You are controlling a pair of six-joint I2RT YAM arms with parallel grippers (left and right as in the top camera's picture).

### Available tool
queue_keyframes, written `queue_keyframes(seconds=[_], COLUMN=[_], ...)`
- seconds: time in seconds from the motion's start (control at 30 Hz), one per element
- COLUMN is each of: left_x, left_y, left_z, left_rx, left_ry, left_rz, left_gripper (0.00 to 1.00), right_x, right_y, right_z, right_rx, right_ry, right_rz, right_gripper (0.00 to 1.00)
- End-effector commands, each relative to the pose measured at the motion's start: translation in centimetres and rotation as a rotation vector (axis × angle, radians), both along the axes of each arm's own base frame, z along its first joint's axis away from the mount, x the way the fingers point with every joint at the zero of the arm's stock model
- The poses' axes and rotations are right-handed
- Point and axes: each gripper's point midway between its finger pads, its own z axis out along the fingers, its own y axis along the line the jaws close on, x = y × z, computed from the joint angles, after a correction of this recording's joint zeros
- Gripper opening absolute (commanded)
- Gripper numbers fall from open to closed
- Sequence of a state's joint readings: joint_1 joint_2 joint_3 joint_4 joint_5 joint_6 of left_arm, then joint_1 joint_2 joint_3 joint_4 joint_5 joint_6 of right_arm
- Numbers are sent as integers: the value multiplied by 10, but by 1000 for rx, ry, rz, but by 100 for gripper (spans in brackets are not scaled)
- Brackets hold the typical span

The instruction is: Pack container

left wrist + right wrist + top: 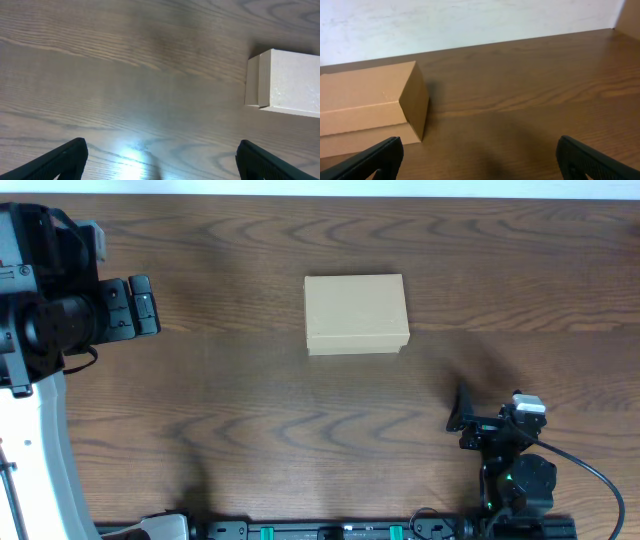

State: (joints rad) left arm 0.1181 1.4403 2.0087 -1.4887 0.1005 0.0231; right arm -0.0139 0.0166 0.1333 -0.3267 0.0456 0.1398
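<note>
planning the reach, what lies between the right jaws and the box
Nothing but bare wooden table between the container and the open jaws of the right gripper, clearest in the overhead view.

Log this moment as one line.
container: lid shut, on table, untouched | left gripper: open, empty, apart from container | right gripper: open, empty, apart from container

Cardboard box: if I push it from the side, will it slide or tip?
The cardboard box sits low, flat and closed, so it probably slides on the smooth wooden table rather than tipping. Its thin card walls likely flex under a hard squeeze.
</note>
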Motion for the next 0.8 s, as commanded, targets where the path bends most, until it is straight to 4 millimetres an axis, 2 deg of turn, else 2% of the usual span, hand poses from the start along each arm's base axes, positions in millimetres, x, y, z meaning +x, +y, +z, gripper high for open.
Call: queue_keyframes(seconds=[0.0,0.13,0.23,0.77], left_x=[0,0,0,0], left_y=[2,2,2,2], left_z=[0,0,0,0], left_rx=[3,3,3,3], left_ry=[2,2,2,2], left_rz=[9,9,9,9], left_gripper=[95,95,96,95], right_x=[0,0,0,0], right_y=[-3,-2,3,4], right_z=[-9,-15,-15,-15], right_rx=[-15,-13,-6,-6], right_ry=[18,32,33,32], right_rz=[-14,-6,25,26], right_gripper=[99,99,99,99])
